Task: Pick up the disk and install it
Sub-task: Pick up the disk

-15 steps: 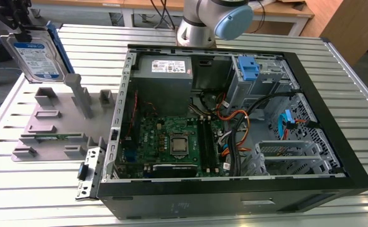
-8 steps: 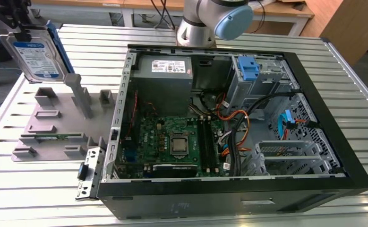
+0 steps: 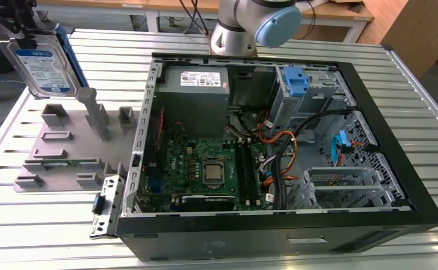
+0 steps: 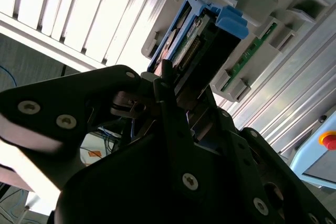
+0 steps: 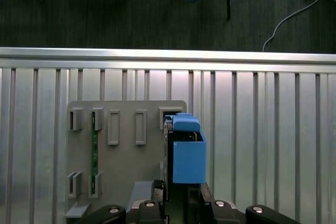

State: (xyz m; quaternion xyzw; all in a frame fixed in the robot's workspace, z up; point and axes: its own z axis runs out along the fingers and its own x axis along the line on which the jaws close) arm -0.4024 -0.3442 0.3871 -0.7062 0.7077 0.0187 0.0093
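Note:
The disk (image 3: 43,62), a silver drive with a white-and-blue label in a blue carrier, hangs upright above the grey slotted holder (image 3: 68,146) at the exterior view's left. My gripper (image 3: 25,35) is shut on its upper edge. In the first wrist view the disk (image 5: 185,153) is edge-on, its blue carrier between my fingers (image 5: 152,205), over the holder (image 5: 126,156). The second wrist view shows the disk (image 4: 197,38) clamped in the gripper (image 4: 181,95). The open computer case (image 3: 279,225) lies to the exterior view's right of the holder.
Inside the case are a grey power-supply box (image 3: 196,84), a green motherboard (image 3: 203,166), bundled cables (image 3: 279,152), a blue latch (image 3: 297,81) on a drive bay and a metal cage (image 3: 346,183). The arm's base (image 3: 252,25) stands behind the case. The slatted table's edge (image 5: 168,53) is near the holder.

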